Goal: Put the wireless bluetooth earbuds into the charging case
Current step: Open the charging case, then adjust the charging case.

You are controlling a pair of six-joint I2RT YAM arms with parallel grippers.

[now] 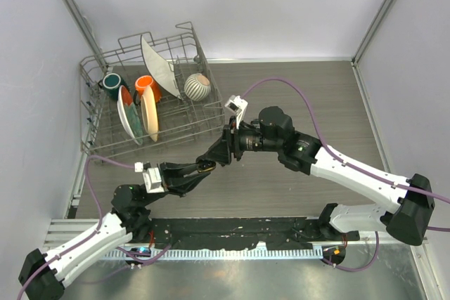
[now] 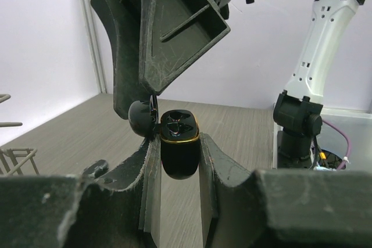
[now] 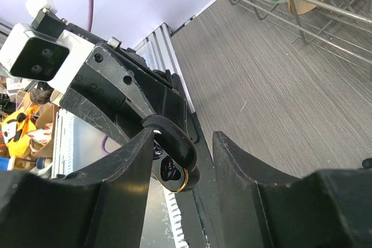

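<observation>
Nearest sit the two scuffed black plastic fingers (image 2: 128, 172) of the left tool (image 2: 179, 142), closed on the lower half of a glossy black oval charging case with a thin gold rim (image 2: 179, 155). They clamp its sides and hold it mouth up, off the wood-grain bench (image 1: 295, 89) and over its near middle. That grip leaves the top free for the other arm.

The case's rounded black lid (image 2: 141, 117) hangs open to the left on its hinge. Inside the gold rim dark moulded shapes show. I cannot tell whether these are bare wells or the small glossy black wireless bluetooth earbuds already seated. What looks like a loose earbud lies on the bench, but none is visible in either tool.

Just beyond, the right tool (image 3: 183, 137) reaches down onto the case from the far right. Its own wrist view shows its fingers apart and gripping nothing. The open lid stands in the gap and lies against one of them. I judge this stance is meant for working the lid, steadying or pressing it, while the left arm serves as a vice.

Far left on the bench, well apart from both arms, stands a grey wire dish rack (image 1: 186, 114), which plays no part in this step.
</observation>
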